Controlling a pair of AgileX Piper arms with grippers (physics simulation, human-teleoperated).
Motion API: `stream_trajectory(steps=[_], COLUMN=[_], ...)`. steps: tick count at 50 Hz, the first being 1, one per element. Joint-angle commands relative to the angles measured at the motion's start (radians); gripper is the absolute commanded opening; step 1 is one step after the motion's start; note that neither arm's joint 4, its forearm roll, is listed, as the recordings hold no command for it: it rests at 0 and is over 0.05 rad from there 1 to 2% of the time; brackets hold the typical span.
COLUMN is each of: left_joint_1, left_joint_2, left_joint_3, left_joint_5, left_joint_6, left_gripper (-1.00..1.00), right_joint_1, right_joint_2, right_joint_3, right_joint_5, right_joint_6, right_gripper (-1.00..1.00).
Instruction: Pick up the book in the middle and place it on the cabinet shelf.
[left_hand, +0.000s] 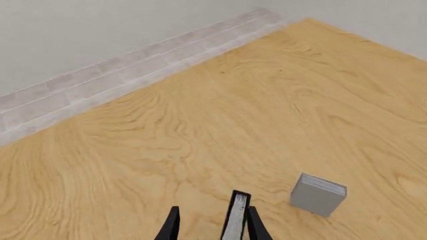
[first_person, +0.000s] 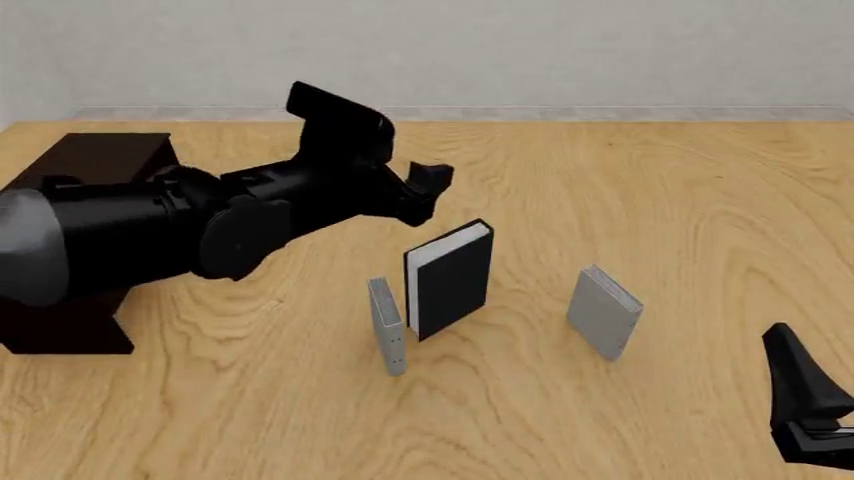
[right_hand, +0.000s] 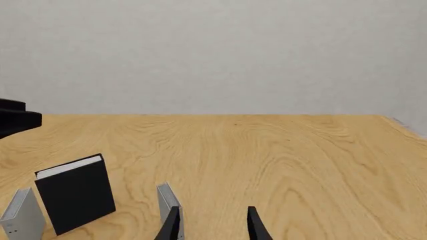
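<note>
The black book with white page edges stands upright in the middle of the wooden table. My left gripper hovers just behind and above it, open. In the left wrist view the book's top edge shows between the fingers, close to one of them, and my left gripper holds nothing. The dark cabinet shelf stands at the far left, mostly hidden by my left arm. My right gripper rests low at the front right, open and empty; from its wrist view the book is off to one side.
A small grey book stands just left of the black one, nearly touching it. Another grey book stands apart to the right. A pale wall and floor strip lie beyond the table's far edge.
</note>
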Motion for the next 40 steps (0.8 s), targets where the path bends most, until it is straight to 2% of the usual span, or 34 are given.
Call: stream_trajectory(steps=[1,7,8,10,11,17,19,20,22,24,26,31,32,40], left_joint_1=[-0.046,-0.055,-0.055,-0.059,-0.057,-0.063,-0.063,-0.059,-0.051,-0.057,-0.049,-0.046,-0.040,-0.021], left_joint_2=[0.029,0.051,0.051,0.053,0.059,0.082,0.096,0.118,0.128,0.140,0.151,0.163,0.171,0.200], left_joint_3=[-0.018,-0.035,-0.036,-0.040,-0.041,-0.051,-0.061,-0.080,-0.093,-0.103,-0.120,-0.155,-0.169,-0.237], left_joint_5=[0.031,0.052,0.053,0.060,0.059,0.076,0.088,0.110,0.118,0.135,0.149,0.181,0.191,0.246], left_joint_6=[-0.016,-0.022,0.003,-0.029,-0.011,-0.040,-0.030,-0.058,-0.029,-0.053,-0.017,-0.026,0.000,0.027], left_gripper=[1.00,1.00,1.00,1.00,1.00,1.00,1.00,1.00,1.00,1.00,1.00,1.00,1.00,1.00], right_joint_1=[0.000,0.000,0.000,0.000,0.000,0.000,0.000,0.000,0.000,0.000,0.000,0.000,0.000,0.000], right_joint_2=[0.000,0.000,0.000,0.000,0.000,0.000,0.000,0.000,0.000,0.000,0.000,0.000,0.000,0.000], right_joint_3=[0.000,0.000,0.000,0.000,0.000,0.000,0.000,0.000,0.000,0.000,0.000,0.000,0.000,0.000], right_joint_5=[0.000,0.000,0.000,0.000,0.000,0.000,0.000,0.000,0.000,0.000,0.000,0.000,0.000,0.000], right_joint_6=[0.000,0.000,0.000,0.000,0.000,0.000,0.000,0.000,0.000,0.000,0.000,0.000,0.000,0.000], right_gripper=[1.00,1.00,1.00,1.00,1.00,1.00,1.00,1.00,1.00,1.00,1.00,1.00,1.00,1.00])
